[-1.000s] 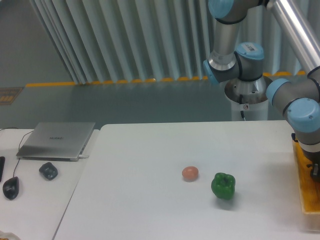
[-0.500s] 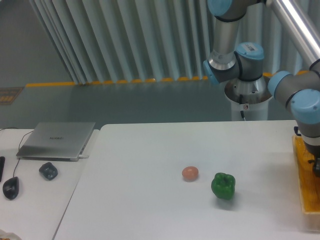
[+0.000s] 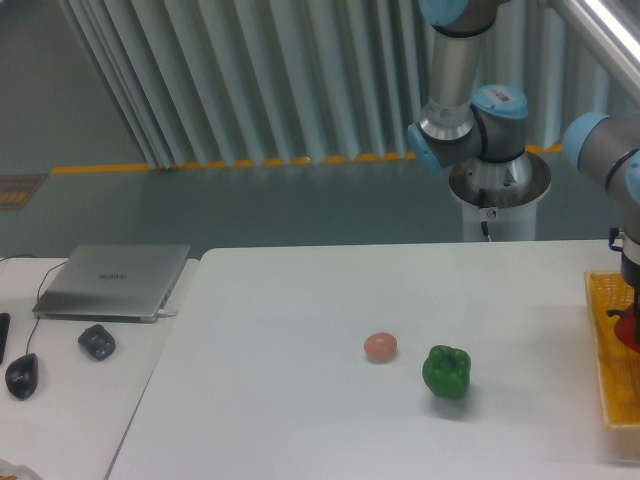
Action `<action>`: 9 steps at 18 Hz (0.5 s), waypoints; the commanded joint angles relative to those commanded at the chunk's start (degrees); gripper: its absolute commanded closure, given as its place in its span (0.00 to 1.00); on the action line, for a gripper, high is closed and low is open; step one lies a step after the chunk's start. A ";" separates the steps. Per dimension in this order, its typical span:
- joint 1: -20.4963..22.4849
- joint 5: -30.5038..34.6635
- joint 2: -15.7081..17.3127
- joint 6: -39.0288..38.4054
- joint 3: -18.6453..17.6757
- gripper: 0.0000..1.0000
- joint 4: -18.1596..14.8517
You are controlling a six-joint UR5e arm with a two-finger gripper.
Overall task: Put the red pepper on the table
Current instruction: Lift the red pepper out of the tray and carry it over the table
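Note:
At the far right edge of the camera view, a bit of the red pepper [image 3: 630, 334] shows as a glossy red shape hanging just under my gripper [image 3: 633, 316]. The gripper is mostly cut off by the frame edge and looks shut on the pepper. Both hover over the yellow-orange mesh tray [image 3: 605, 385], which sits on the right end of the white table [image 3: 290, 340]. The rest of the pepper is out of frame.
A green bell pepper [image 3: 447, 372] and a small pinkish-orange ball [image 3: 380, 347] lie on the table, left of the tray. A closed laptop [image 3: 115, 280], a dark mouse [image 3: 97, 342] and a second mouse [image 3: 22, 374] sit on the left desk. The robot base [image 3: 497, 190] stands behind the table.
The wrist has risen out of the tray and shifted slightly right. The red pepper, unseen in the earlier frames, now shows below the gripper.

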 joint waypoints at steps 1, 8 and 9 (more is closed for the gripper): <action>0.00 -1.50 0.00 -1.75 0.62 0.58 -0.88; -1.14 -8.27 1.58 -10.72 1.15 0.59 -3.88; -1.75 -8.28 1.67 -11.43 1.15 0.60 -3.88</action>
